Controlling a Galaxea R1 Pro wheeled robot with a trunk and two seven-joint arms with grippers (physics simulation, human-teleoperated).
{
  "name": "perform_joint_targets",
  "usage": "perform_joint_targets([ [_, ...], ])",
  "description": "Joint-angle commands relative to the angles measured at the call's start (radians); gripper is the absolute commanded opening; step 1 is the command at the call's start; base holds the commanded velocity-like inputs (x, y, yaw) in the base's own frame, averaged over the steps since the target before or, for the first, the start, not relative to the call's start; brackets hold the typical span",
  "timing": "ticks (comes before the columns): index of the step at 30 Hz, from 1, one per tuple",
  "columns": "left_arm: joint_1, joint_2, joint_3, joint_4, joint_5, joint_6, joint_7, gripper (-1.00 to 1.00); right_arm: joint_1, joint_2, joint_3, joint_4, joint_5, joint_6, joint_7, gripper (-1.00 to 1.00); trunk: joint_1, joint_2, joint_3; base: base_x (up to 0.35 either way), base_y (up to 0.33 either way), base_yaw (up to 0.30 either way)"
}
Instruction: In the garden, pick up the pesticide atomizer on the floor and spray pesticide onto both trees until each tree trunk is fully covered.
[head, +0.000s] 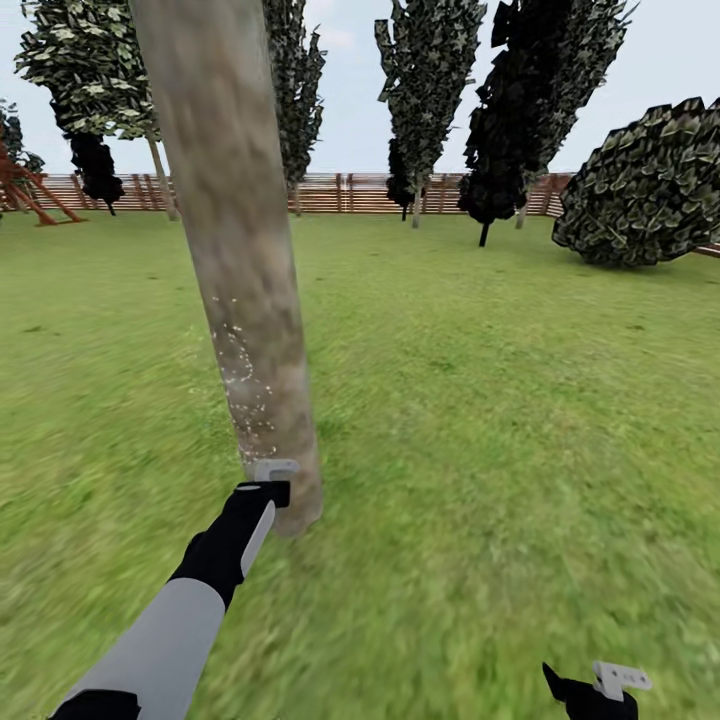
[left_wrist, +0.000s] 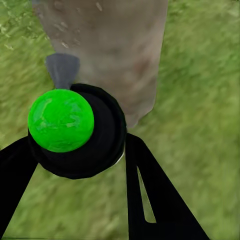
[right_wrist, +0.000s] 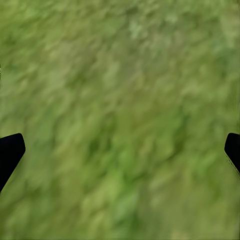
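Note:
A thick mottled grey-brown tree trunk (head: 240, 250) rises close in front of me from the grass floor (head: 480, 400). Whitish pesticide specks (head: 240, 370) dot its lower part. My left gripper (head: 270, 482) is held right at the trunk's base. In the left wrist view its black fingers (left_wrist: 150, 200) are shut on the pesticide atomizer (left_wrist: 102, 147), a black round body with a green ball on it. The atomizer's grey nozzle (left_wrist: 62, 70) points at the trunk (left_wrist: 125, 45). My right gripper (head: 600, 690) hangs low at the right, open over bare grass, with its fingertips (right_wrist: 10, 150) far apart.
A brown slat fence (head: 340, 192) closes the lawn at the back. Several trees stand before it, among them a pale-trunked one (head: 160, 175) at the left and a black-leaved one (head: 500, 130). A round bush (head: 650, 190) sits at the right, a red-brown wooden frame (head: 30, 195) at the far left.

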Motion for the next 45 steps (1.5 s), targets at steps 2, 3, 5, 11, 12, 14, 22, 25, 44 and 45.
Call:
perform_joint_targets([
  [2, 0.000, 0.000, 0.000, 0.001, 0.001, -0.001, 0.000, -1.00, 0.000, 0.000, 0.000, 0.000, 0.000, 0.000, 0.000, 1.00, 0.000, 0.000, 0.000, 0.006, -0.270, 0.277],
  [3, 0.011, -0.001, 0.000, 0.001, 0.001, -0.003, 0.000, -1.00, 0.000, 0.000, 0.000, 0.000, 0.000, 0.000, 0.000, 1.00, 0.000, 0.000, 0.000, 0.001, -0.272, 0.278],
  [5, 0.022, 0.000, 0.002, 0.000, 0.001, -0.004, 0.000, -1.00, 0.000, 0.000, 0.000, 0.000, 0.000, 0.000, 0.000, 1.00, 0.000, 0.000, 0.000, 0.000, -0.272, 0.278],
  [11, 0.024, 0.000, 0.005, 0.000, 0.001, -0.003, 0.000, -1.00, 0.000, -0.001, -0.001, -0.001, 0.000, 0.002, 0.001, 1.00, 0.000, 0.000, 0.000, 0.000, -0.272, 0.245],
  [12, 0.024, 0.001, 0.005, 0.000, 0.001, -0.003, 0.000, -1.00, 0.000, -0.001, -0.001, -0.001, 0.000, 0.002, 0.002, 1.00, 0.000, 0.000, 0.000, 0.000, -0.272, 0.051],
  [14, 0.025, 0.001, 0.006, 0.000, 0.001, -0.003, 0.000, -1.00, 0.000, -0.001, -0.002, -0.002, 0.000, 0.002, 0.002, 1.00, 0.000, 0.000, 0.000, 0.000, -0.272, 0.016],
  [22, 0.030, 0.008, 0.006, 0.002, 0.001, -0.003, 0.000, -1.00, 0.000, -0.002, -0.001, -0.002, 0.000, 0.002, 0.002, 1.00, 0.000, 0.000, 0.000, 0.000, -0.272, 0.046],
  [25, 0.037, 0.008, 0.006, 0.001, 0.001, -0.005, 0.001, -1.00, 0.000, -0.002, -0.001, -0.002, 0.000, 0.002, 0.002, 1.00, 0.000, 0.000, 0.000, 0.000, -0.272, 0.255],
  [44, 0.038, 0.009, 0.069, 0.008, 0.000, -0.009, 0.000, -1.00, 0.000, -0.001, -0.001, 0.000, 0.001, 0.002, 0.001, 1.00, 0.000, 0.000, 0.000, 0.000, -0.271, 0.264],
  [45, 0.038, 0.009, 0.069, 0.018, 0.000, -0.009, 0.000, -1.00, 0.000, -0.002, -0.001, 0.000, 0.001, 0.001, 0.001, 1.00, 0.000, 0.000, 0.000, 0.000, -0.142, 0.051],
])
